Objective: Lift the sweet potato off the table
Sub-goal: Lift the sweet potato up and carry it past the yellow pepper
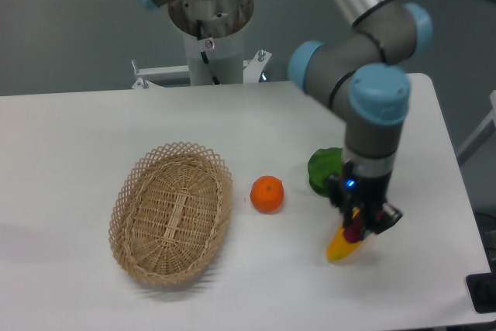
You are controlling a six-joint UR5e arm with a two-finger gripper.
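Observation:
The sweet potato (353,232) shows only as a small purple-magenta end poking out between the fingers. My gripper (363,224) is shut on it and points down at the right of the white table (77,137). It hangs in front of the yellow elongated fruit (339,250), covering that fruit's upper part. Most of the sweet potato is hidden by the fingers.
An orange (266,194) sits mid-table, just right of an oval wicker basket (170,211). A green leafy vegetable (321,170) lies partly behind my wrist. The arm's base column (209,29) stands at the table's back edge, and the table's right edge is close to the gripper.

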